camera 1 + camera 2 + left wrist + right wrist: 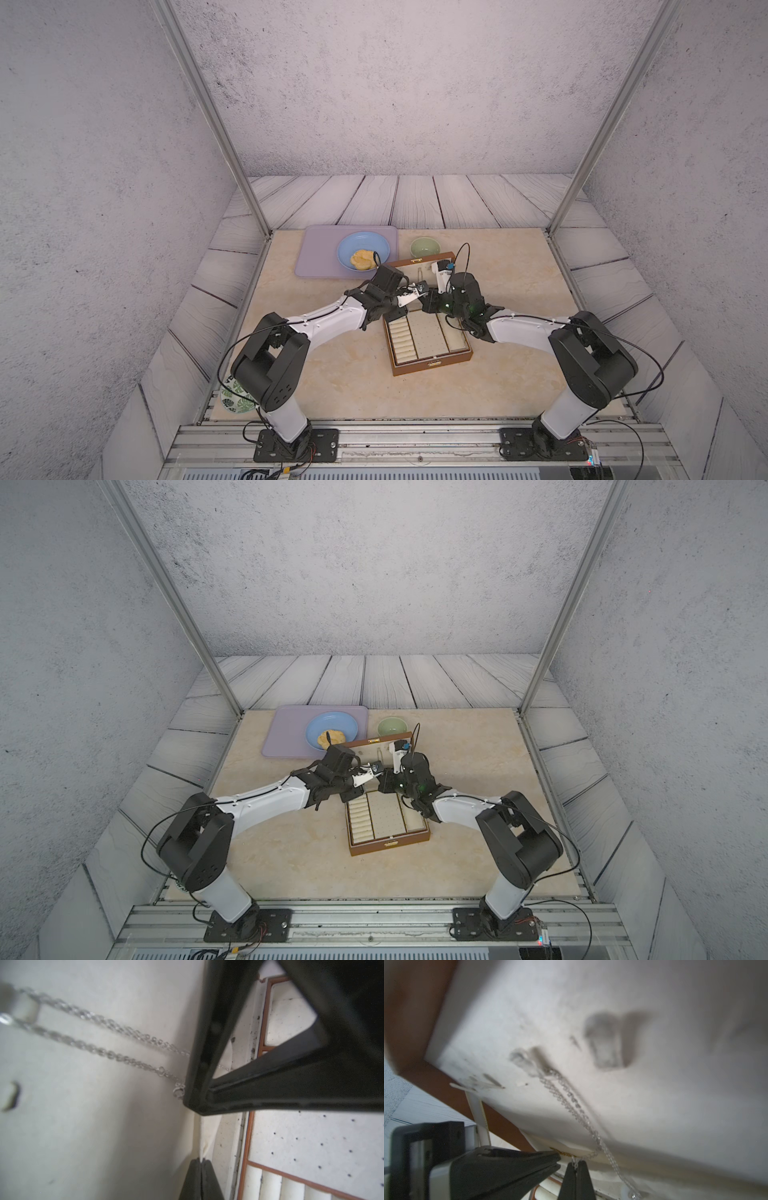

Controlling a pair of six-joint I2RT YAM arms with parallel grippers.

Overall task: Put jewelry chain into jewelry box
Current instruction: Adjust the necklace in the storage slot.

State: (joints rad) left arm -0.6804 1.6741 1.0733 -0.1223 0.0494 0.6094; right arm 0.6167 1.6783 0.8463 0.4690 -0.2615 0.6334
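Note:
The brown jewelry box [434,366] stands open mid-table, its lid [415,262] upright at the back. The thin silver jewelry chain [104,1051] hangs doubled from a hook [529,1059] on the lid's cream lining and runs down toward the hinge. My right gripper [576,1164] is shut with links of the chain [571,1105] pinched at its tips. My left gripper [201,1164] is shut on a cream fold of the lining beside it. In both top views the grippers [423,291] [384,783] meet low in front of the lid.
A lilac tray [320,257] at the back left carries a blue plate [376,243] with a yellow pastry [361,260]. A green bowl [424,247] sits right behind the lid. A leaf-patterned bowl [232,399] lies by the left arm's base.

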